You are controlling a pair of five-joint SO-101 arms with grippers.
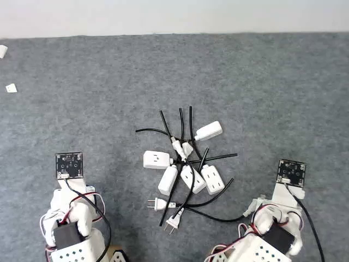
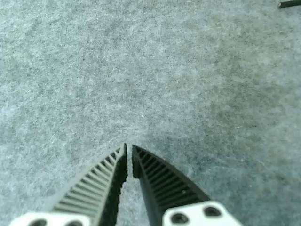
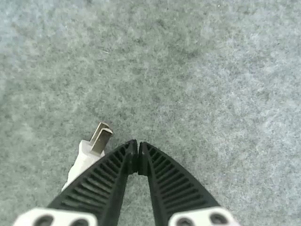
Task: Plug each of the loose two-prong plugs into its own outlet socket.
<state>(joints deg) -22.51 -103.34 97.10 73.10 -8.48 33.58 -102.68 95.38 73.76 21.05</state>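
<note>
In the middle of the grey felt table, thin black cords cross in a tangle with several white, block-shaped plastic outlet sockets, which lie touching or just beside one another. At the tangle's edge nearest the arms, a white 2-prong plug lies loose with its metal prongs towards the left arm's side. A second white plug lies just beside it, prongs aimed at the table's near edge.

A black square circuit board sits on the left arm and a matching board on the right arm. Both carry tiny pale marks too small to read. No plug or socket shows writing that can be made out.

The right gripper has its ribbed black fingers pressed together, pinching nothing. A third white plug lies on the felt just beside the outer side of 1 finger, partly under it, its 2 flat prongs level with the fingertips and pointing away from the arm.

The left gripper has its fingers closed tip to tip over bare felt, well apart from the tangle, with 1 black cord end far off
</note>
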